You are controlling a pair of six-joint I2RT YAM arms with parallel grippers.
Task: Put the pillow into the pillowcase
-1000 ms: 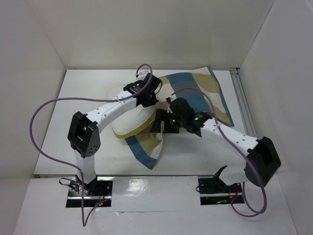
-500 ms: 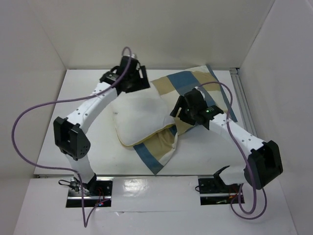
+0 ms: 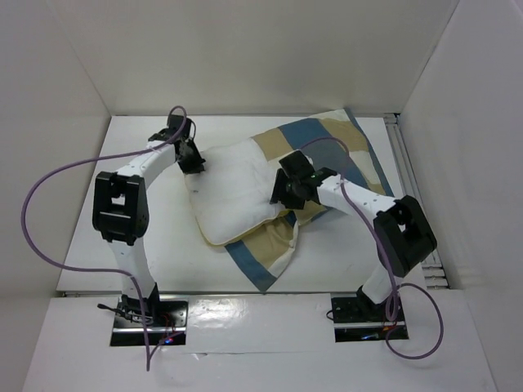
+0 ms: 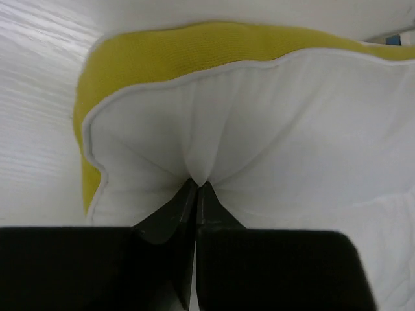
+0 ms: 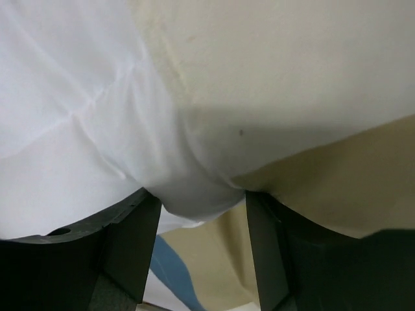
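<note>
The white quilted pillow lies on the checked blue, tan and cream pillowcase in the middle of the table. My left gripper is shut on the pillow's far left corner; in the left wrist view the fabric puckers into the closed tips, with its yellow underside behind. My right gripper is open at the pillow's right edge. In the right wrist view a bulge of pillow sits between the spread fingers, over the pillowcase.
White walls enclose the table on three sides. A metal rail runs along the table's right edge. Purple cables loop off both arms. The arm bases stand at the near edge.
The left gripper has pulled the pillow corner leftward. The right gripper moved down onto the pillow's right edge. The pillow now lies flatter and more spread out.
</note>
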